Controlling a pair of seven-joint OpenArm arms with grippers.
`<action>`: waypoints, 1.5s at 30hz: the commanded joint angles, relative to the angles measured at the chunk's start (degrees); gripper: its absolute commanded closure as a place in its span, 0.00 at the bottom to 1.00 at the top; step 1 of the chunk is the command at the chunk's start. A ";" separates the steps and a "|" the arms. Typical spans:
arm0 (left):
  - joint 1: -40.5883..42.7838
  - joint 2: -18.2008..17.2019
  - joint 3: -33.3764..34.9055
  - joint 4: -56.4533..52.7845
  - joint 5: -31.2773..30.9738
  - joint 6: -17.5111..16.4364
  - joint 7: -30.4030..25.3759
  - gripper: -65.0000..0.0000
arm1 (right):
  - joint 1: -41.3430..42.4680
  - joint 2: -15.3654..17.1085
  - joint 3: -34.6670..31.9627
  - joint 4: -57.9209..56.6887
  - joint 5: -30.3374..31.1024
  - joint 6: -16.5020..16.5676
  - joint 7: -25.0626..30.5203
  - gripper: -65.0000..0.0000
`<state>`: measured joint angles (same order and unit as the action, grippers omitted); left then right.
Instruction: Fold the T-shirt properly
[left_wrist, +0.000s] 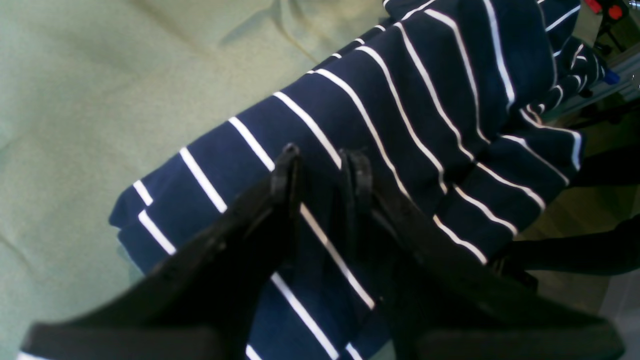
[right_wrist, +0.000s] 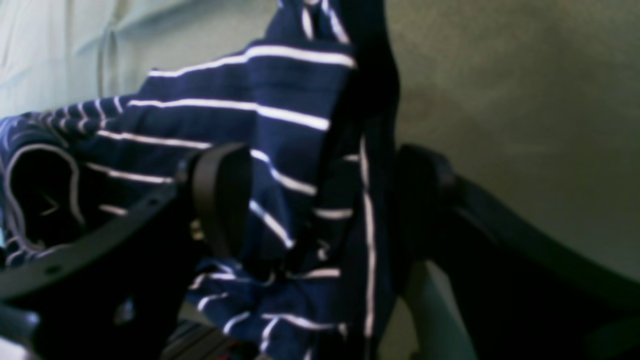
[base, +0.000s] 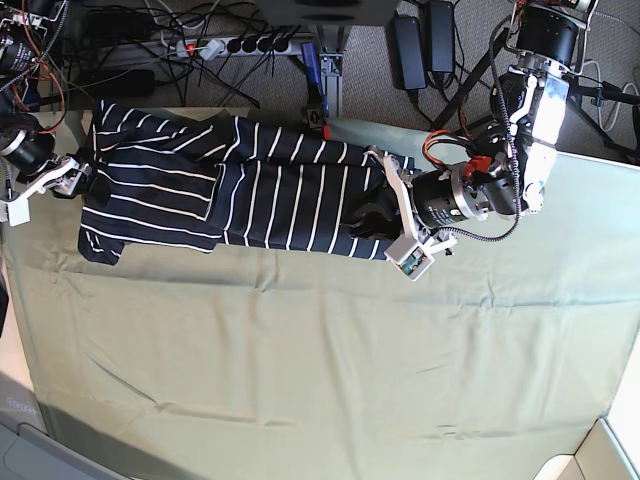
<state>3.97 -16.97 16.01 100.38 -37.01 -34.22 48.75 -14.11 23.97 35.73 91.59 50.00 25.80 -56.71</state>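
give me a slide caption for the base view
Two arms hover over the striped T-shirt on green cloth, left gripper and right gripper at opposite ends.

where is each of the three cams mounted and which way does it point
Left wrist: rides the left arm, looking past the left gripper onto the T-shirt and olive cloth.
Right wrist: rides the right arm, looking past the right gripper at bunched shirt fabric.
Base: overhead, looking down on the cloth-covered table; both arms show, with the power strip beyond.
All three views share the striped shirt and olive cloth.
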 joint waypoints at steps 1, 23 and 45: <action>-0.76 -0.02 -0.28 0.90 -0.90 0.59 -1.36 0.75 | 0.42 1.20 0.24 0.74 0.26 3.52 1.31 0.32; -0.76 -0.04 -0.28 0.90 -0.90 0.59 -0.50 0.75 | 2.80 1.22 0.24 -7.82 1.66 3.58 2.14 0.32; -0.79 -0.07 -0.28 0.90 1.25 0.59 -0.76 0.75 | 3.30 0.90 -6.45 -7.82 2.93 3.61 0.57 0.32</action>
<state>3.95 -16.97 16.01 100.38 -35.11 -34.22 49.23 -11.09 24.25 29.36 83.02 52.49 25.87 -55.72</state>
